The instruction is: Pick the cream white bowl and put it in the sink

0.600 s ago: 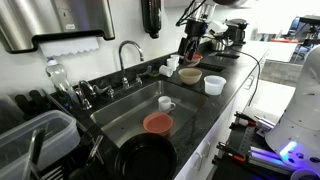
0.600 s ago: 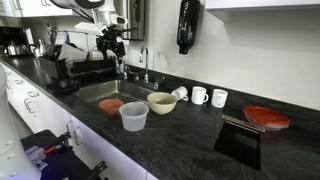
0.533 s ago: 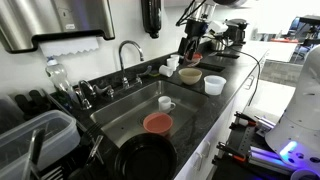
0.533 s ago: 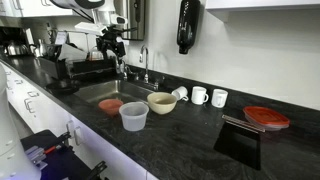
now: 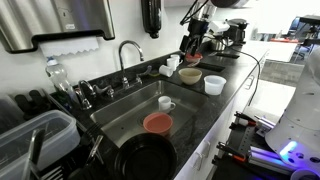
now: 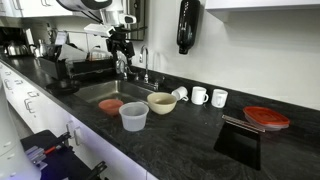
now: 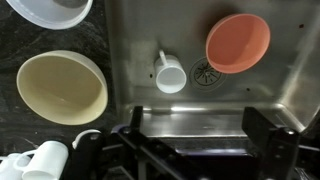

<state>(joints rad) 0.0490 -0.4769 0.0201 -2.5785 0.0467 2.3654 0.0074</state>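
Now gripper (image 6: 121,55) nearer cream white bowl (image 6: 162,103).

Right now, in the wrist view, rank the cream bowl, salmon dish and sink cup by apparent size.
1. cream white bowl: largest-looking, but on the counter, nearer the camera, so unsure.
2. salmon dish.
3. cup: clearly smallest.
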